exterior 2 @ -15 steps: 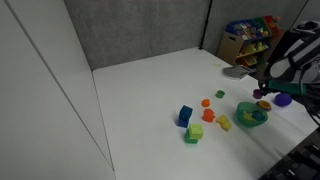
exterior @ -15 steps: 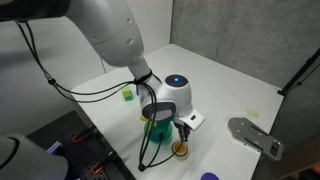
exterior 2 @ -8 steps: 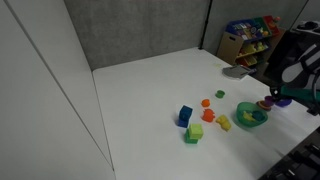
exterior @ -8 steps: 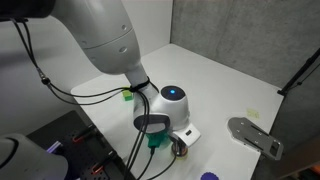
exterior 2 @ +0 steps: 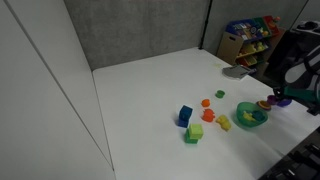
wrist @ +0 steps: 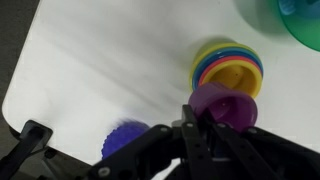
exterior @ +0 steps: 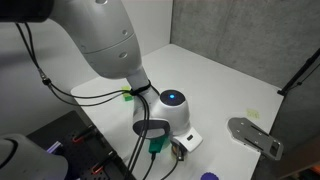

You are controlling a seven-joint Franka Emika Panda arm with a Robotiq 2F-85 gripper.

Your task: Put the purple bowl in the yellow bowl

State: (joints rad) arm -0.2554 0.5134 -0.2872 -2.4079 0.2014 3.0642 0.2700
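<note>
Grips the purple bowl (wrist: 224,104) at its near rim, with the jaws of the gripper (wrist: 212,126) clamped on it. Holds it tilted in the wrist view, with the opening turned partly toward the lens, just beside the yellow bowl (wrist: 232,72) and overlapping that bowl's near edge; cannot tell whether touching it or above it. Shows green, blue and red rims ringing the yellow bowl, like a nested stack, upright on the white table (wrist: 110,60). Catches a slice of the larger green bowl (wrist: 304,18) at the upper right corner of the wrist view, apart from the stack. Places a darker violet round piece (wrist: 124,140) on the table to the left of the fingers, blurred. In an exterior view, sets the purple bowl (exterior 2: 283,100) off the table beside the green bowl, with a blue block (exterior 2: 185,115) and small orange, green and yellow pieces scattered further along the table.
</note>
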